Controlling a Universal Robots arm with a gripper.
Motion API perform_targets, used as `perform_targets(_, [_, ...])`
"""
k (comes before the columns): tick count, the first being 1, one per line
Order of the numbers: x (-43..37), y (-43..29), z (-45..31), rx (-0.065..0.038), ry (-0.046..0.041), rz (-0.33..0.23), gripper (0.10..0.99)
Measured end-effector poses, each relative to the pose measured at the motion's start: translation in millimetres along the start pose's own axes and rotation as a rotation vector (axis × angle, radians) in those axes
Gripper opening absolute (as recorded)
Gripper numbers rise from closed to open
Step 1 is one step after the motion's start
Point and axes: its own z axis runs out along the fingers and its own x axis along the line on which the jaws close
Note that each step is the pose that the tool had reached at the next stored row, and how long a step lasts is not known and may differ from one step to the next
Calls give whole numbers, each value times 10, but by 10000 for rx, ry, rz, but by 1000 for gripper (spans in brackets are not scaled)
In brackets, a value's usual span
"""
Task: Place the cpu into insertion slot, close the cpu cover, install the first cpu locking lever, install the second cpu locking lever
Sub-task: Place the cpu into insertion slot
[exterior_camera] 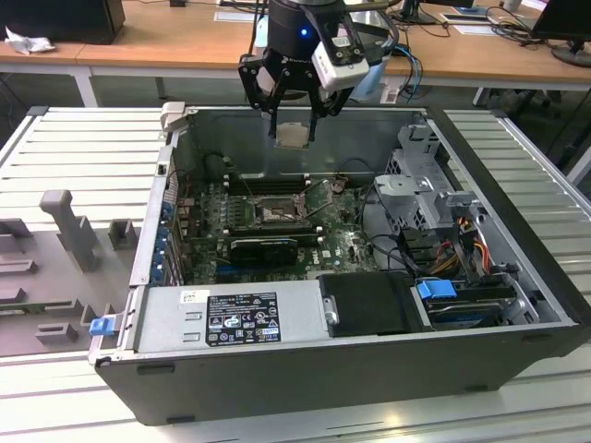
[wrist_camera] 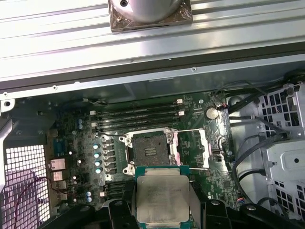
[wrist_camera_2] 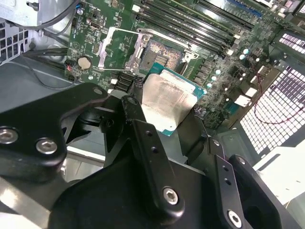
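My gripper (exterior_camera: 294,125) hangs above the open computer case and is shut on the cpu (exterior_camera: 294,135), a pale silvery square chip held flat between the fingers. The cpu (wrist_camera_2: 167,102) sits between the black fingers (wrist_camera_2: 138,124), and in the first wrist view the cpu (wrist_camera: 162,195) hovers well above the board, offset from the socket. The insertion slot (exterior_camera: 277,212) is a dark square socket on the green board, bare inside in both wrist views (wrist_camera: 150,150) (wrist_camera_2: 159,55). The cpu cover (wrist_camera: 190,148) (wrist_camera_2: 121,47) is swung open beside the socket.
Long black memory slots (wrist_camera: 138,114) run beside the socket and a black card (exterior_camera: 263,247) lies on its other side. A drive cage with cables (exterior_camera: 429,198) fills the case at the exterior view's right. The power supply (exterior_camera: 231,314) is at the front. Grey fixtures (exterior_camera: 69,231) stand outside.
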Motion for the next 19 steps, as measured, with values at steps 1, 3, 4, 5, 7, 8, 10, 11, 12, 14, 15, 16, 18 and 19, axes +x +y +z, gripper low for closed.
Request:
perform_targets(1, [0, 0, 0, 0, -1, 14, 533])
perform_targets(3, [0, 0, 0, -1, -4, 48, 533])
perform_targets(4, [0, 0, 0, -1, -7, 77, 533])
perform_targets(5, [0, 0, 0, -2, -11, 113, 533])
perform_targets(7, [0, 0, 0, -4, -17, 194, 533])
perform_targets(8, [0, 0, 1, -4, -20, 226, 533])
perform_targets(10, [0, 0, 1, -7, -32, 355, 533])
perform_targets(11, [0, 0, 1, -9, -40, 435, 533])
perform_targets(12, [0, 0, 1, -9, -43, 471, 533])
perform_targets(14, [0, 0, 2, -11, -50, 555, 533])
perform_targets(15, [0, 0, 2, -12, -55, 615, 533])
perform_targets(16, [0, 0, 2, -12, -60, 662, 533])
perform_targets(18, [0, 0, 2, -14, -68, 759, 533])
perform_targets(19, [0, 0, 2, -15, -72, 803, 533])
